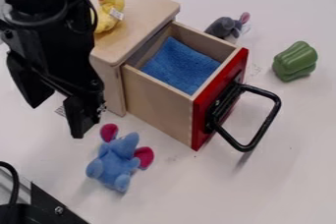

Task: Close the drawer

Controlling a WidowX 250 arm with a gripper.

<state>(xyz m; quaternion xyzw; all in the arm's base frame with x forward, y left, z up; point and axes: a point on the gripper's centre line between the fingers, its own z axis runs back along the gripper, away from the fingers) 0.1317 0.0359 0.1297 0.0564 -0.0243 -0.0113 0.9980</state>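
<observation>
White table (289, 169); open drawer (157, 104); blue plush (118, 161), green pepper (295, 62) nearby

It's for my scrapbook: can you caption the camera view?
A black gripper hangs beside an open drawer holding blue cloth.

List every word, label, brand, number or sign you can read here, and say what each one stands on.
No text here can be read.
White tag on the yellow toy: marks too small to read.
Small marked patch by the cabinet: too blurred to read.
Faint marks on the table, right of the drawer front: cannot tell whether they are writing.
</observation>
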